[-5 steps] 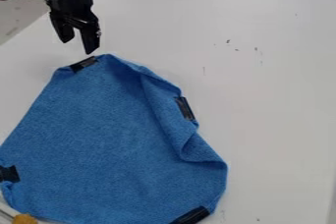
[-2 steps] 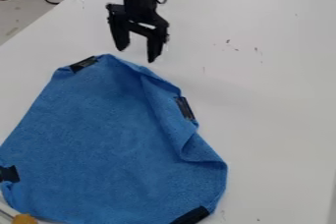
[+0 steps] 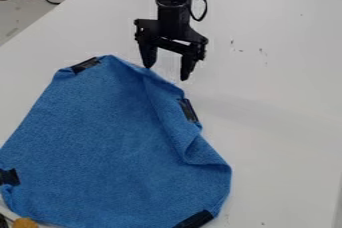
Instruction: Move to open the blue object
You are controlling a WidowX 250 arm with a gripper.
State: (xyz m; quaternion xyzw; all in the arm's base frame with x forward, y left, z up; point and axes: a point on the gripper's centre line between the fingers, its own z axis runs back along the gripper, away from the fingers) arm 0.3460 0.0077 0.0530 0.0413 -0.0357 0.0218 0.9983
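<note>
Wide and empty, the gripper (image 3: 166, 73) had moved from the left edge of the table (image 3: 280, 122) toward the fold (image 3: 175, 122) in the blue cloth (image 3: 100, 132), likely nearing a grasp.

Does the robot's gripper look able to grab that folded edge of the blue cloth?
Probably yes: the gripper hangs open near the folded edge of the blue cloth; nothing visible blocks it.

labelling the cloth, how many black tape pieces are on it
4: top corner, right-hand folded edge, bottom right, left edge. The fold may hide more.
</note>
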